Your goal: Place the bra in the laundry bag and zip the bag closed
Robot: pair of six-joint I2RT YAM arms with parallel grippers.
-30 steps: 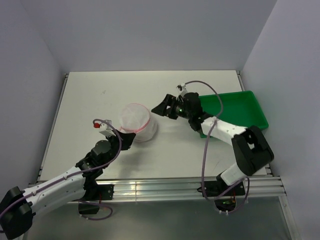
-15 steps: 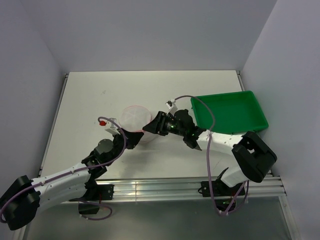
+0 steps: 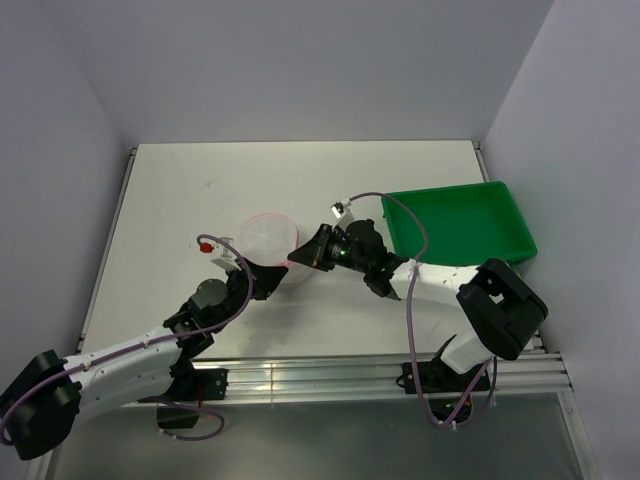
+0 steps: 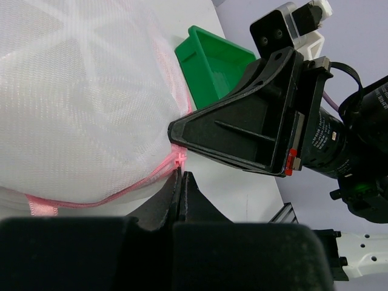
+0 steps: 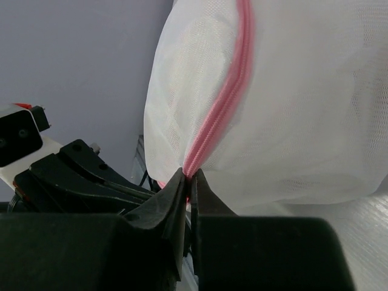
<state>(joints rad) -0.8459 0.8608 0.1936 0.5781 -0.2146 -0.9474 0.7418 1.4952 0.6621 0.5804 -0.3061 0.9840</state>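
Laundry bag (image 3: 268,238) mid-table, left fingers (image 4: 165,205) and right fingers (image 5: 165,201) clamped on its zip line (image 5: 225,102), tray (image 3: 460,225) nearby

Seen from above, bare table (image 3: 200,180) fills the upper left and upper middle. The laundry bag (image 3: 265,238) stands mid-frame. The left gripper (image 3: 272,280) and right gripper (image 3: 297,260), both pinched at its zip, crowd its lower right. The green tray (image 3: 460,225) blocks the right.

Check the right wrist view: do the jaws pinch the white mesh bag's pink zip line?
Yes, they meet on the pink zip line.
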